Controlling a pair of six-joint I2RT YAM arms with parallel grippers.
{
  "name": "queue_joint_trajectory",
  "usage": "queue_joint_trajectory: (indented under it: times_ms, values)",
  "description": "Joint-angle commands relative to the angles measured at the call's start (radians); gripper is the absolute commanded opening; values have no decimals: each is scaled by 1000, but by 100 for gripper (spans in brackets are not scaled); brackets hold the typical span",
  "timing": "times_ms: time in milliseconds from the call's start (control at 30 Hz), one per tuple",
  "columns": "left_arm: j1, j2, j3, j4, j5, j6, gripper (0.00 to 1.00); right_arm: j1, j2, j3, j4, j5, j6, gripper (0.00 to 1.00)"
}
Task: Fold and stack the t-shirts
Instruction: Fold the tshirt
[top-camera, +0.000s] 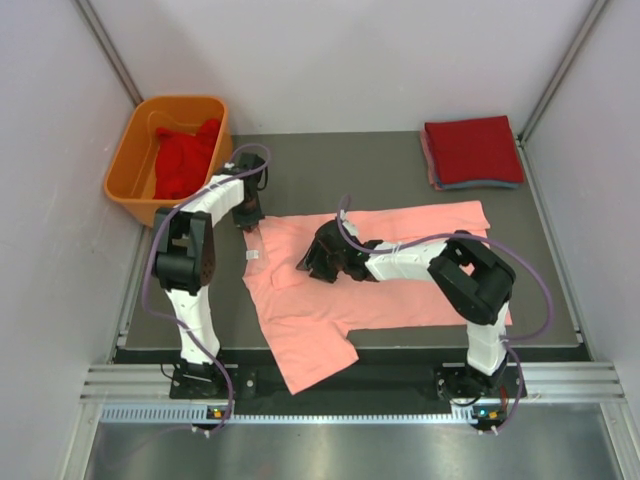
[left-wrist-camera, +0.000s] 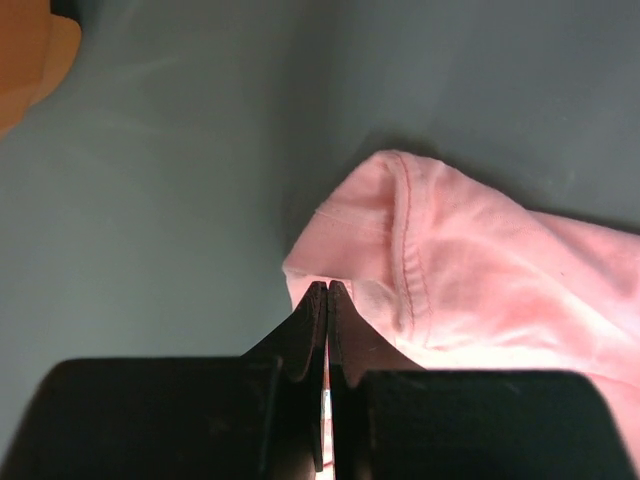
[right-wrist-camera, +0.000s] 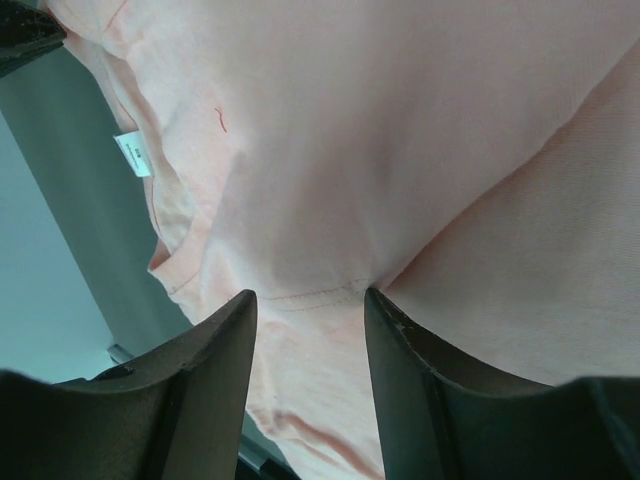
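**Far side folded in, left gripper at the collar's far end**

The salmon-pink t-shirt (top-camera: 400, 270) lies partly folded on the dark table (top-camera: 330, 170), its far side folded in over the body. Its collar points to the left, and its near sleeve hangs over the table's near edge. The white neck label (right-wrist-camera: 133, 155) is turned up beside the collar.

The left gripper (left-wrist-camera: 327, 287) is clenched tight at the shirt's far-left corner. The cloth at the collar's far end runs right up to its fingertips and appears to be pinched between them. The right gripper (right-wrist-camera: 310, 300) is lowered onto the shirt just right of the collar. Its jaws stand apart over a seam, and the cloth between them is creased but not visibly clamped.

The step in hand is judged to be the adjusting of the folded-in far side. It would be done well if the cloth were lifted only just free of the table and drawn straight, so that a clean crease is laid along the far edge. The body should be pinned by the right gripper meanwhile, so that the whole shirt is not dragged. The pinch is thin, at the very edge of the cloth, so slipping is a risk if the pull is quick.

A stack of folded t-shirts (top-camera: 472, 150) with a red one on top waits at the far right corner, well apart from both grippers. More red t-shirts (top-camera: 185, 160) are heaped in the orange tub (top-camera: 125, 165).
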Motion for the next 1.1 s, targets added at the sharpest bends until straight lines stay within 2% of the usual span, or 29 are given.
queue_joint_trajectory:
  times_ms: [0,400,733,1067]
  values:
    - [5,3,-6,31,-49,-14,0,14,-52,6,-14,49,18,48]
    - [5,27,5,10,-93,-13,0,22,1,26,-9,44,26,49]
    - [5,-73,95,-28,-81,1,0,20,-46,1,-12,49,34,49]
    - [5,25,81,2,-79,-11,0,22,-54,1,-45,58,44,52]
